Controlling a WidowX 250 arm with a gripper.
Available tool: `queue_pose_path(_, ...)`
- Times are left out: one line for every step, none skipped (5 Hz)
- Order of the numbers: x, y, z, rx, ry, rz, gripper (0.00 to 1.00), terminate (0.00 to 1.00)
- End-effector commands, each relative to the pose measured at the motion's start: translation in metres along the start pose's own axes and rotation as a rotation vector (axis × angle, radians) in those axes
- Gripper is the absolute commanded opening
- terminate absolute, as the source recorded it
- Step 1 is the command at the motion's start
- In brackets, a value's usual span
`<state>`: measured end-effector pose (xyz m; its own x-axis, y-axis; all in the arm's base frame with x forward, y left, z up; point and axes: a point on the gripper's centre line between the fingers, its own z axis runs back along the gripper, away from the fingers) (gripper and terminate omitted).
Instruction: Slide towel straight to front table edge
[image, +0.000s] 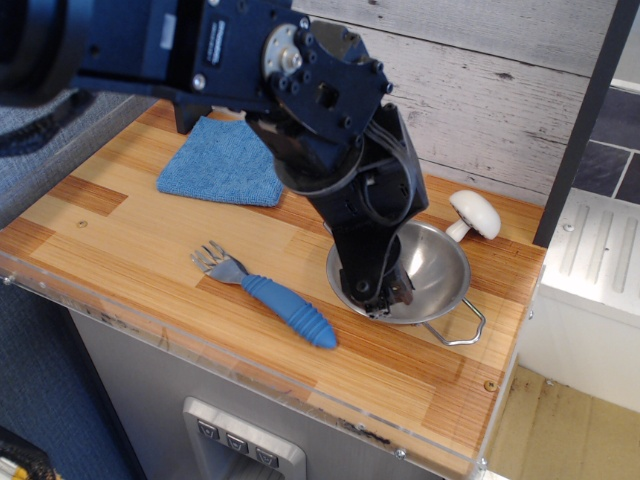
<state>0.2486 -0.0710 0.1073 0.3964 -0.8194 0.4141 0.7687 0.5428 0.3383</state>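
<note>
The towel (220, 165), a folded blue terry cloth, lies flat at the back left of the wooden tabletop, partly under the arm's body. The front table edge (230, 362) is the long near rim with a clear plastic strip and a grey panel below. My gripper (385, 297) points down into the steel bowl (440, 262) at the right, far from the towel. Its dark fingertips are low over the bowl's near wall; the gap between them is not readable. Nothing shows in its grasp.
A blue-handled fork (272, 297) lies between the towel and the front edge, slightly to the right. A white mushroom (476, 213) sits behind the bowl. The bowl's wire handle (465, 328) sticks out towards the front. A wood-plank wall stands behind.
</note>
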Motion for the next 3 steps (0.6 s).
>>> queue_pose_path(0.0,0.0,0.0,0.0,0.0,0.0,1.0,0.0)
queue_pose_path(-0.011,0.014,0.002,0.025,0.026,0.074,1.0,0.0)
queue_pose_path(-0.017,0.034,0.003,0.058,0.049,0.109,1.0,0.0)
